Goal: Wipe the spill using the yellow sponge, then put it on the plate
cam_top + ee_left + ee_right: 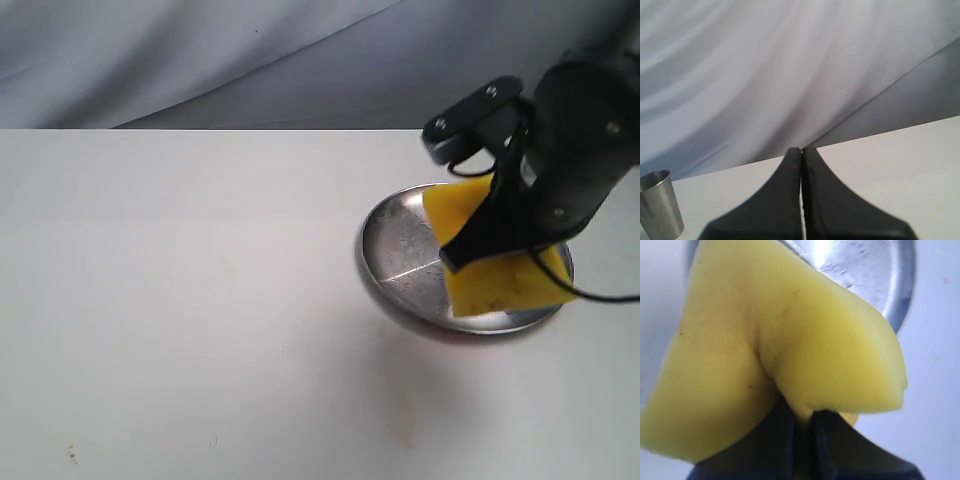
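Desk (180, 300) white, matte, no glossy spill visible, so wiping looks done | plate (400, 250) right of centre, round, scratched brushed steel | yellow sponge (500, 280) porous foam block, pinched and bowed over the plate, not yet released | my right tool (799, 420) clamped on the sponge | my left tool (801, 165) clenched, empty

Thick yellow sponge (505, 285), foam w/ small dark pores, is pinched & creased between right gripper (801, 415) fingers, tilted, bulging past the tips. Round steel plate (400, 255), shiny & scratched, sits directly under gripper & sponge; contact btwn them unclear.
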Controlling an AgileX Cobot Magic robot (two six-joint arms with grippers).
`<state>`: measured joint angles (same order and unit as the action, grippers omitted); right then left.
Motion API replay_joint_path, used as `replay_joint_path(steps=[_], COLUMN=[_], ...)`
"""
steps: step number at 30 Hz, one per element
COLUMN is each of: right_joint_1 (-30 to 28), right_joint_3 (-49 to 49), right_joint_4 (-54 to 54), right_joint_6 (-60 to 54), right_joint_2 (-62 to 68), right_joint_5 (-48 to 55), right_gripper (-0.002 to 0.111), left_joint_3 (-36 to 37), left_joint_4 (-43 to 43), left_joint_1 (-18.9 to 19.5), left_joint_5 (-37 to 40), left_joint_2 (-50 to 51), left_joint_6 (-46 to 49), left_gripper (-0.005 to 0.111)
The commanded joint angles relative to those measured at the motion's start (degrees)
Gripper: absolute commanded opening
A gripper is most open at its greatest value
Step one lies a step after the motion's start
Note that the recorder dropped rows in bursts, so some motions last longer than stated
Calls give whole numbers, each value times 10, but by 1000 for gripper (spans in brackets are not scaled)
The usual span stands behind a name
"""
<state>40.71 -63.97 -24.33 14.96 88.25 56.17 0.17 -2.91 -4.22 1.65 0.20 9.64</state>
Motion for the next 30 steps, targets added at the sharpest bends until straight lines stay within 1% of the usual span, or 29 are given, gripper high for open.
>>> replay_joint_path(steps=[1,3,8,11,12,14,15,17,21,22,24,28,29,30], right_joint_1=[-66,-93,-136,-152,-158,-168,-174,-183,-189,-189,-189,-189,-189,-189], right_joint_3=[-66,-98,-162,-180,-182,-182,-182,-182,-182,-182,-182,-182,-182,-182], right_joint_4=[-3,17,101,111,112,124,133,143,154,152,151,150,150,150], right_joint_6=[1,0,-47,-46,-44,-42,-42,-42,-43,-47,-66,-88,-89,-89], right_joint_2=[15,38,114,155,167,187,196,207,212,212,212,192,184,155], right_joint_5=[-28,-34,-38,-52,-60,-79,-89,-106,-127,-128,-123,-95,-89,-82], right_gripper=[0,0,0,0,2,10,15,28,62,69,77,77,74,64], left_joint_3=[-2,-2,-2,-2,-2,-2,-2,-2,-2,-2,-2,-2,-2,-2], left_joint_4=[5,5,5,5,5,5,5,5,5,5,5,5,5,5], left_joint_1=[2,2,2,2,2,2,2,2,2,2,2,2,2,2], left_joint_5=[-3,-3,-3,-3,-3,-3,-3,-3,-3,-3,-3,-3,-3,-3], left_joint_2=[-2,-2,-2,-2,-2,-2,-2,-2,-2,-2,-2,-2,-2,-2], left_joint_6=[-5,-5,-5,-5,-5,-5,-5,-5,-5,-5,-5,-5,-5,-5], left_gripper=[0,0,0,0,0,0,0,0,0,0,0,0,0,0])
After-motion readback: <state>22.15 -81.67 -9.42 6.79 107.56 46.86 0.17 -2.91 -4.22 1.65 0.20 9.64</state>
